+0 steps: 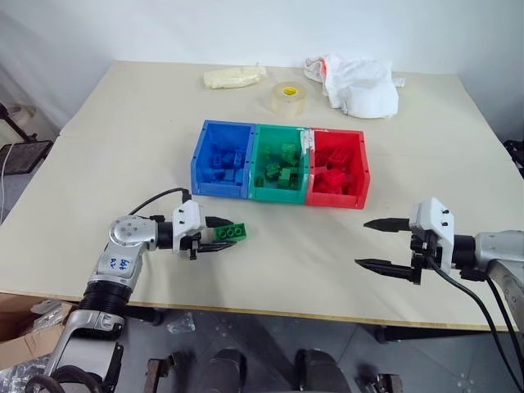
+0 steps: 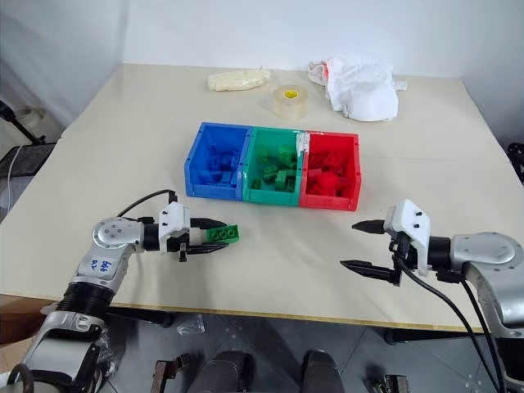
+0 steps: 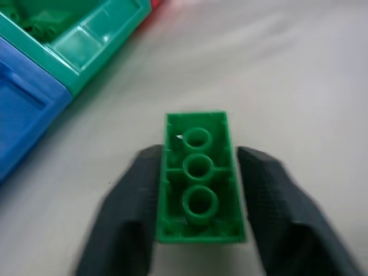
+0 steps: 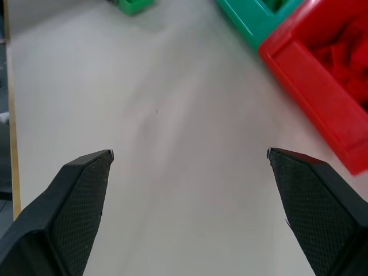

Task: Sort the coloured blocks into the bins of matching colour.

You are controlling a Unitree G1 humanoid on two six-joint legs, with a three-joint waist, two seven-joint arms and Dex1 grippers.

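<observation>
The right gripper point(image 4: 190, 154) holds its two black textured fingers point(image 4: 77, 201) spread wide over the pale beige tabletop point(image 4: 172, 115). Beyond them stands the red rectangular plastic bin point(image 4: 322, 98), with the green plastic bin point(image 4: 256, 17) joined to it. A green plastic block point(image 4: 131, 6) lies apart from the green bin.

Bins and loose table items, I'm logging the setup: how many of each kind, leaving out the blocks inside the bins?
Bins: 3, blue, green, red
Green block in the left gripper: 1
Tape roll: 1
White cloth: 1
Pale bag: 1
Total: 7
</observation>
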